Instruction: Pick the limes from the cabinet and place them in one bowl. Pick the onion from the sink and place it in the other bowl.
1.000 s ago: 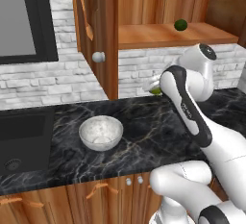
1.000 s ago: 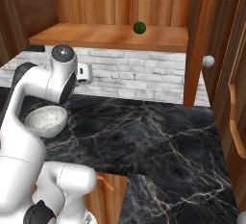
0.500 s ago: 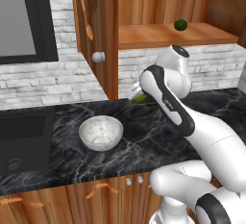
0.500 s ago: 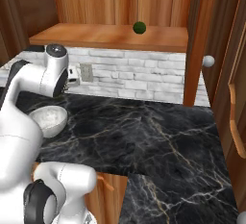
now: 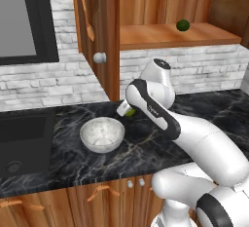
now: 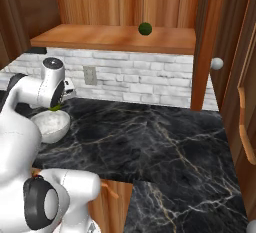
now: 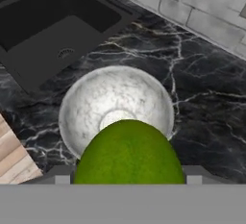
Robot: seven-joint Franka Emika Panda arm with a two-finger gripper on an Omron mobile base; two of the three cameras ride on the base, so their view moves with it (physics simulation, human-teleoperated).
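Whereas a second ago the arm stood right of the cabinet (image 5: 99,31) door, it has since swung left; the claw (image 5: 125,110) now hangs just above the right rim of the speckled bowl (image 5: 102,134). Black marble countertop (image 6: 150,137) lies open to the right of the bowl; the sink (image 5: 22,138) edge lies to its left, well apart. Claw pinches the brighter lime (image 7: 129,153) between its tips, lime above the bowl's rim, not touching it. Darker lime (image 5: 183,25) sits on the cabinet shelf (image 6: 115,38), set back from its front edge.
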